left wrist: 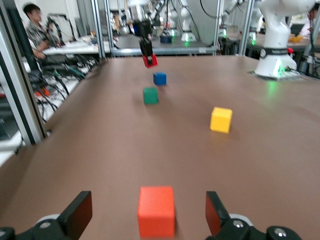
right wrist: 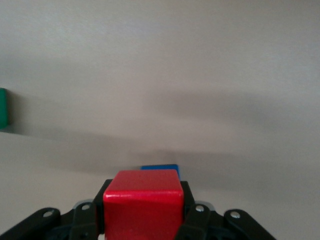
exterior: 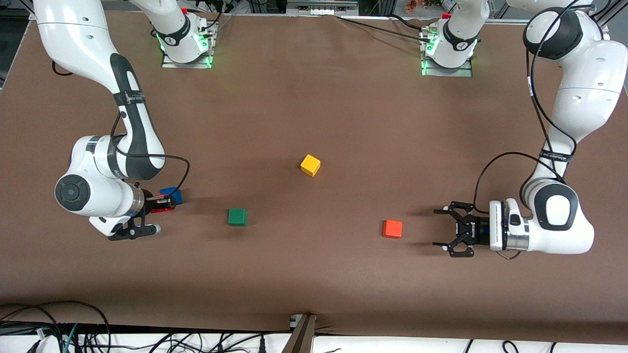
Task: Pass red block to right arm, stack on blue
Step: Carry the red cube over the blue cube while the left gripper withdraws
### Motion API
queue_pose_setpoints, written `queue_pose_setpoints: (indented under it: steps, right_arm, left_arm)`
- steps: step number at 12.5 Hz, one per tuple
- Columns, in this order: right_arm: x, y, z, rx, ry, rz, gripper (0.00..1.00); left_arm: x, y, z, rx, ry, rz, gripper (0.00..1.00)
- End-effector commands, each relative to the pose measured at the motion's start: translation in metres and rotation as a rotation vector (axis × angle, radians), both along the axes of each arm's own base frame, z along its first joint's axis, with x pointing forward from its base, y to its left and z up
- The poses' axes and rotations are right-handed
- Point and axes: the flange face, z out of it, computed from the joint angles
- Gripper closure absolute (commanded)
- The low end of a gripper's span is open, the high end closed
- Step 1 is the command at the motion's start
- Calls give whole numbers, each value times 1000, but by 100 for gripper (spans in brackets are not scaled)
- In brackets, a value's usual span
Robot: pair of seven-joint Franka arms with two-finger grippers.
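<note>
1. A brown table (exterior: 314, 98) fills the front view, with a tangle of cables along its near edge; the left wrist view also shows a lab with metal frames and a seated person (left wrist: 37, 25) at the table's right-arm end.
2. The right gripper (exterior: 164, 202) is clenched on the red block (exterior: 162, 208), held in the air just beside and partly over the blue cube (exterior: 172, 194). In the front view only a sliver of red shows under the fingers, and the blue cube is partly hidden by them.
3. In the right wrist view the red block (right wrist: 142, 207) fills the space between the jaws, and only the blue cube's top edge (right wrist: 160, 170) peeks out at its 12 o'clock.
4. The green cube (exterior: 237, 216) lies at roughly 4 o'clock from the blue cube; it is cut off at the edge of the right wrist view.
5. The yellow cube (exterior: 310, 164) sits near the table's middle.
6. The left gripper (exterior: 449, 230) moves well above the table with its claw released, its open jaws facing the orange cube (exterior: 392, 228) without touching it.
</note>
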Motion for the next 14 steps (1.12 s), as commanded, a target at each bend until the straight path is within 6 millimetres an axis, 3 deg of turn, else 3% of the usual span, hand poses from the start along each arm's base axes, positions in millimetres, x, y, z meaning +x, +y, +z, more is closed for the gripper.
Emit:
queue_pose_setpoints:
  steps: [1, 3, 6, 8, 11, 14]
  right_arm:
    - [-25, -6, 3, -14, -32, 24, 100]
    - [-35, -6, -2, -11, -45, 24, 100]
    - [-50, -8, -9, -41, -41, 56, 100]
    - [-53, -8, -11, -50, -45, 76, 100]
    - [-61, -9, -19, -46, -72, 84, 100]
    - [-64, -8, -22, -41, -91, 116, 100]
  left_arm:
    - [3, 32, 12, 78, -23, -8, 0]
    - [0, 58, 3, 155, -12, -6, 0]
    - [-4, 84, 18, 282, -25, -85, 0]
    - [-2, 107, 53, 372, -62, -82, 0]
    - [-8, 141, 84, 491, -65, -71, 0]
    - [-10, 156, 129, 630, -106, -73, 0]
